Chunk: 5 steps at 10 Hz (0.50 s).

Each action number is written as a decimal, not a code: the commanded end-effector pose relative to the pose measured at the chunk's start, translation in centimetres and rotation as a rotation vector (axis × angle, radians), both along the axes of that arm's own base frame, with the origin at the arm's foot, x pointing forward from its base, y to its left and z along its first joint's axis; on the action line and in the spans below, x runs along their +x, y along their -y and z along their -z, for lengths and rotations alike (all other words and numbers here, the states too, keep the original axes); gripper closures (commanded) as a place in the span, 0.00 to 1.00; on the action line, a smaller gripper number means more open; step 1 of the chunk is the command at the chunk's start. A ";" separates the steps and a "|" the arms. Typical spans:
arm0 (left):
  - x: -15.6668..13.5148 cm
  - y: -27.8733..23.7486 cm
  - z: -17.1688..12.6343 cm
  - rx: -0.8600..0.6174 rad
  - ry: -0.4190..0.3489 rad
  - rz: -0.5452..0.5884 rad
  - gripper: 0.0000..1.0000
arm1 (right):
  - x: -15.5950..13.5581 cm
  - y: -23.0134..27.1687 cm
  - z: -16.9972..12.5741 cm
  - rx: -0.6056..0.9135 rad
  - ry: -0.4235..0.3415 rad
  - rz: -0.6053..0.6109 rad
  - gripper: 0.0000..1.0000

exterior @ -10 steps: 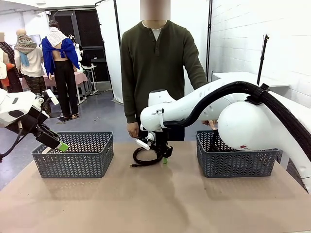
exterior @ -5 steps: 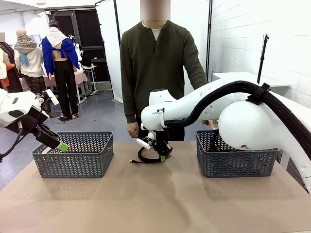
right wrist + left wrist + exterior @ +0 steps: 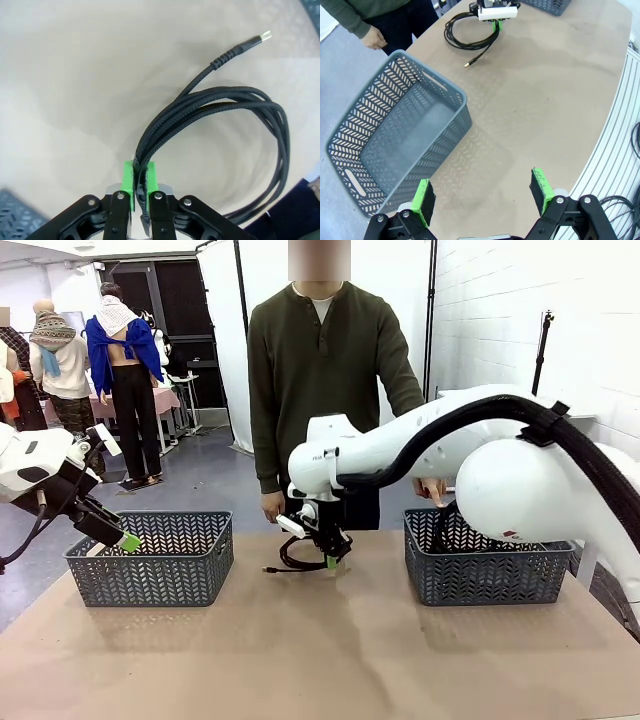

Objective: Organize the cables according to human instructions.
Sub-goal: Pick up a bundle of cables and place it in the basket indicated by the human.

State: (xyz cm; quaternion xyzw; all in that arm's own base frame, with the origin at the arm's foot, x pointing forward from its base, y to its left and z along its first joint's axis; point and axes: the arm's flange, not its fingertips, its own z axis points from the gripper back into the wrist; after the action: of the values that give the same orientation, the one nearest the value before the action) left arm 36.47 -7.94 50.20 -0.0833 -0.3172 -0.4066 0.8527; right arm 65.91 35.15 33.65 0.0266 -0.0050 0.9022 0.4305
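A black coiled cable (image 3: 296, 556) hangs just off the far middle of the table, with its plug end (image 3: 268, 569) trailing left. My right gripper (image 3: 330, 560) is shut on the coil's strands, which run between the green pads (image 3: 129, 176) in the right wrist view. The same cable (image 3: 470, 36) and the right gripper (image 3: 496, 22) appear at the top of the left wrist view. My left gripper (image 3: 127, 541) hovers open above the left grey basket (image 3: 150, 558), and its green fingers (image 3: 424, 200) hold nothing.
A second grey basket (image 3: 480, 560) stands at the right, partly behind my right arm. A person in a dark green top stands at the far edge, one hand (image 3: 273, 507) hanging near the cable. The left basket (image 3: 395, 135) looks empty inside.
My right gripper has shut on the cable coil and lifted it slightly, drifting left. The left arm has not moved.
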 end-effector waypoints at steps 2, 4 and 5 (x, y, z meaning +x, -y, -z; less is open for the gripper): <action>0.1 -0.2 0.1 -0.014 0.001 0.004 0.00 | -1.1 0.8 -6.1 0.014 -0.078 0.190 1.00; 0.1 -0.2 0.1 -0.014 0.001 0.004 0.00 | -1.6 1.9 -9.5 -0.002 -0.079 0.262 1.00; 0.1 -0.2 0.1 -0.014 0.001 0.004 0.00 | -1.8 2.9 -11.0 -0.031 -0.079 0.300 1.00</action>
State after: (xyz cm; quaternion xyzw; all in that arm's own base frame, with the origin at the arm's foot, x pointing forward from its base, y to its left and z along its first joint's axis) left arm 36.47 -7.93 50.21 -0.0834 -0.3174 -0.4065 0.8527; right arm 63.93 32.59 43.77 0.0501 0.0113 0.8390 0.5417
